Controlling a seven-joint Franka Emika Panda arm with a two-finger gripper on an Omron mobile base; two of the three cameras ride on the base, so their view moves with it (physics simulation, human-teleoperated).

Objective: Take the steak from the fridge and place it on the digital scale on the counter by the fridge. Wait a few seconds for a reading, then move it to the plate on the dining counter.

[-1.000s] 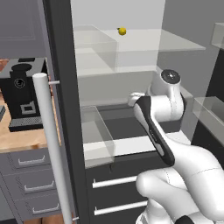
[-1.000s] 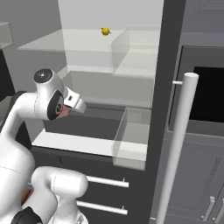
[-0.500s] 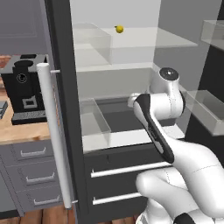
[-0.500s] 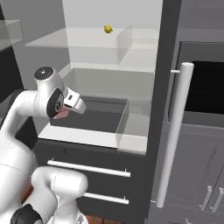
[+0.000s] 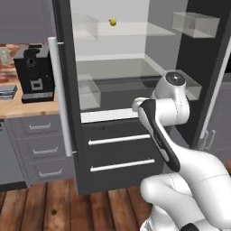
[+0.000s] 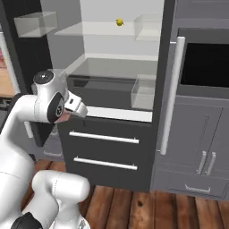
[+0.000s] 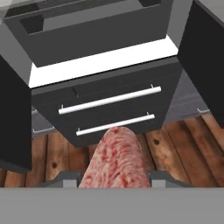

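Now the tool [image 7: 114,180] is clamped on the steak [image 7: 114,159] just outside the open fridge [image 5: 135,113], so it should carry it level, leftward to the worktop [image 5: 22,106], without squeezing harder.

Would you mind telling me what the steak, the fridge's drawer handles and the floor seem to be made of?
The steak, held in the claw, looks like raw meat: mottled pinkish-red with pale marbling. The drawer handles look like brushed or satin metal: thin, pale silver bars on dark fronts. The floor seems to be wood planks, reddish-brown with grain and knots; since everything is rendered, it could equally be laminate.
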